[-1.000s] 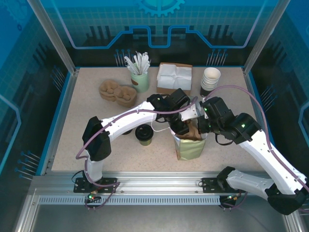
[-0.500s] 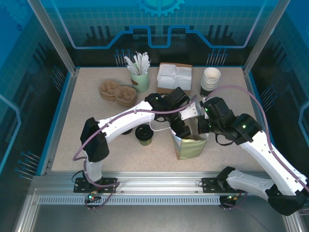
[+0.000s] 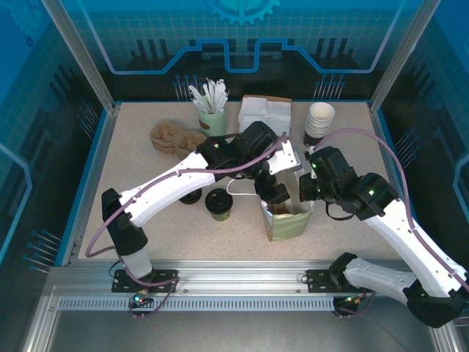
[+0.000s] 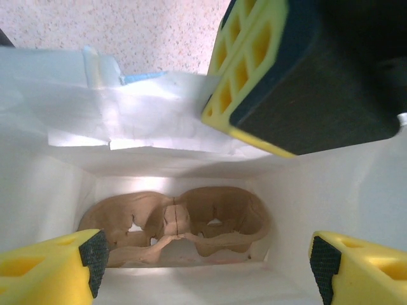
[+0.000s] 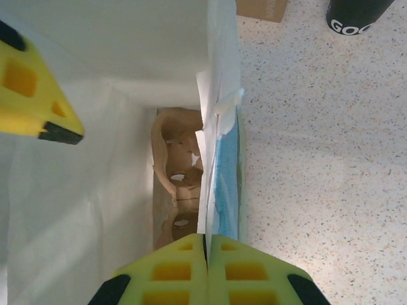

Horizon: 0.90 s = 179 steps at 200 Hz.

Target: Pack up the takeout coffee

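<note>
Surface: a speckled surface (image 3: 124, 154) inside a blue-lit enclosure, with both arms reaching in from the near edge.
Takeout coffee (image 3: 218, 203): stands upright on the surface with its black lid on. It is just left of the bag and apart from it, and no tool touches it.
Bag (image 3: 287, 224): an olive paper bag, white inside, standing upright with its mouth open.
Inside the bag: a brown pulp cup carrier (image 4: 175, 222) lies flat on the bottom, and its wells look empty.
Left tool (image 4: 206, 264): hangs over the bag's mouth pointing down, with its fingers spread wide and nothing between them.
Right tool (image 5: 205, 244): pinched shut on the bag's paper wall at the right-hand rim, holding the mouth open.
Stage, as a judgement: the carrier is in and the coffee is not yet packed. The free left tool looks like the one to fetch it.
Risk, knock: the cup sits close under the left arm, so a careless swing could topple it.
Risk, grip: squeezing hard could crush the paper sides, and gripping the lid alone could pull it off.
Risk, entry: a cup clipping the rim could fold the wall or tip the bag.
Risk, hold: the right tool's thin pinch could slip and let the mouth sag.
Risk, landing: a cup set on a ridge of the carrier could lean and spill.
</note>
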Tool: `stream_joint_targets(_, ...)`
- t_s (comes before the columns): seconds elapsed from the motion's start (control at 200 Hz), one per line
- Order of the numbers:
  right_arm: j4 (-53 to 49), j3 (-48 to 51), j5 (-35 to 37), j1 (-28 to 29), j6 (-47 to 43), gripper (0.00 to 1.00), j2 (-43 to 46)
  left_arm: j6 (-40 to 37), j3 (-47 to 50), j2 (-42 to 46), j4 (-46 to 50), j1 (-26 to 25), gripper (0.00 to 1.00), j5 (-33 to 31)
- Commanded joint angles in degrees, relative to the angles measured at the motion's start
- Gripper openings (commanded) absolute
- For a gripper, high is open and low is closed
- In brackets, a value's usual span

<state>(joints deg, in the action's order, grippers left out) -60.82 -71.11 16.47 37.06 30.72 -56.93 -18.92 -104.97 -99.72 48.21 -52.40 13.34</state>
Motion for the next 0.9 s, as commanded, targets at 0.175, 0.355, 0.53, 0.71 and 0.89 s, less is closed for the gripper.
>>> stream_joint_targets(0.175, 2.4, 0.5, -4.1, -2.5, 2.9, 0.14, 0.9, 8.1, -0.6, 9.3, -4.1, 1.6, 0.86, 1.7)
stream_joint_targets(0.355, -0.9, -2.7, -4.6, -5.3, 1.8, 0.43, 0.8, 10.3, 0.9, 13.5, -5.3, 2.9, 0.88, 1.6)
stream_joint_targets(0.53, -5.6, -9.3, -4.5, -8.1, -2.9, 0.52, 1.2, 11.6, 3.0, 16.7, -5.2, 4.4, 0.89, 1.7)
stream_joint_targets(0.71, -5.8, -12.8, -6.1, -11.6, -9.3, 0.57, 0.8, 12.2, 6.1, 19.4, -5.1, 5.7, 0.89, 1.6)
stream_joint_targets(0.89, -2.8, -14.0, -10.6, -15.0, -15.5, 0.58, -4.2, 12.8, 8.1, 20.8, -5.1, 6.8, 0.89, 1.9)
